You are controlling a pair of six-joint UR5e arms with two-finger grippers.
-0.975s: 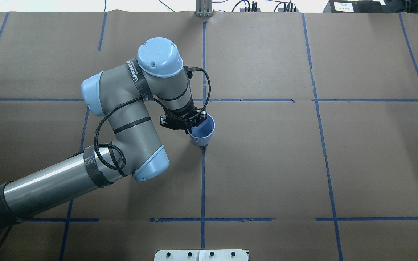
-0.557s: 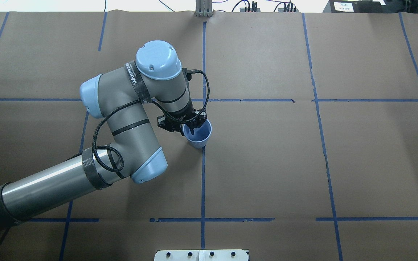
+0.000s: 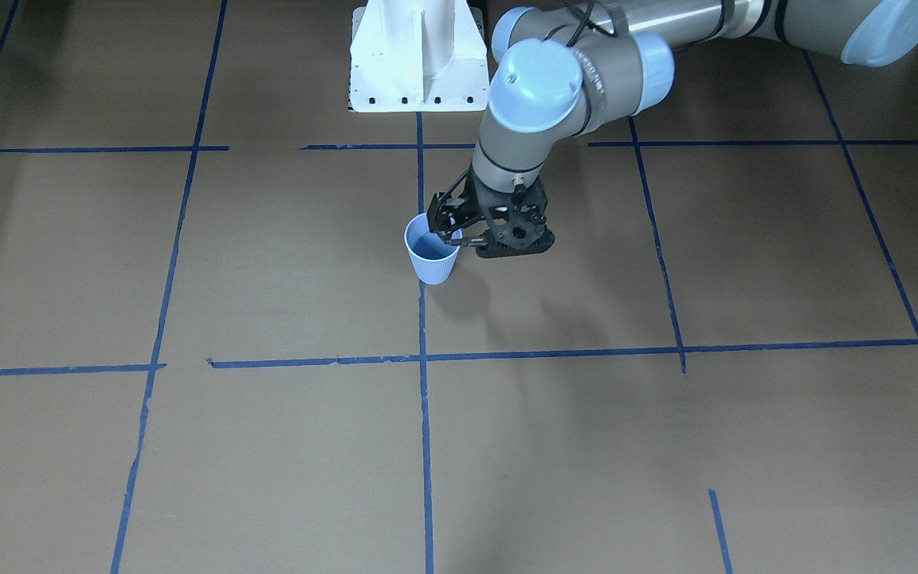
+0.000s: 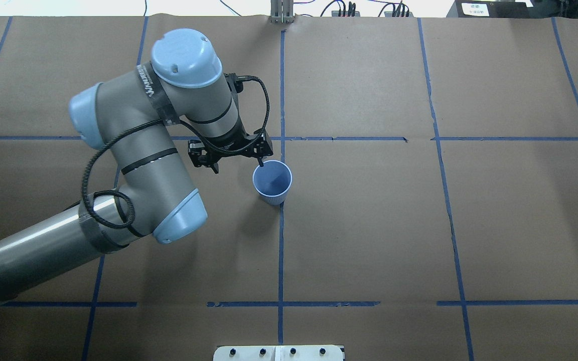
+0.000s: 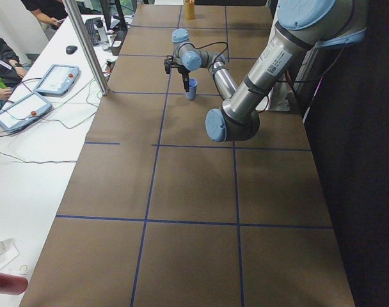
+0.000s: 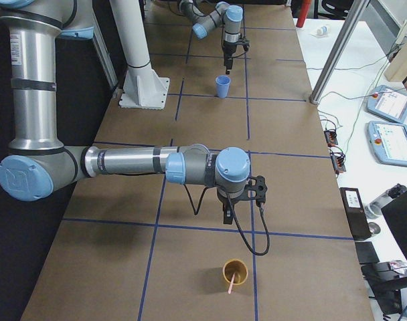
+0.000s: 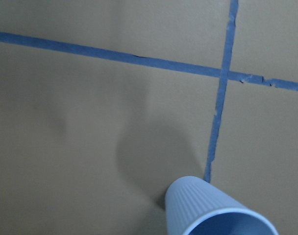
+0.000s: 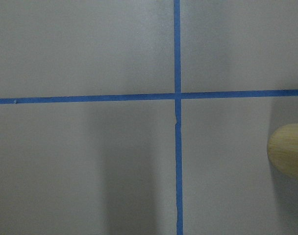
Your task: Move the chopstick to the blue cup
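Observation:
The blue cup (image 4: 272, 182) stands upright and empty on a blue tape line mid-table; it also shows in the front view (image 3: 432, 257) and the left wrist view (image 7: 212, 211). My left gripper (image 4: 237, 165) is open and empty, raised beside the cup, with one fingertip (image 4: 261, 162) over its rim. The pink chopstick (image 6: 230, 283) stands in a tan cup (image 6: 235, 271) at the table's right end. My right gripper (image 6: 238, 204) hangs above the table just beyond that tan cup; it is open.
Brown paper with blue tape lines covers the table. The tan cup's edge (image 8: 288, 152) shows at the right of the right wrist view. The white robot base (image 3: 417, 56) stands at the near edge. Operators and teach pendants (image 5: 28, 105) sit beside the table.
The left arm has risen and drawn back off the blue cup's rim. The cup, tilted a second ago, now stands upright on its own.

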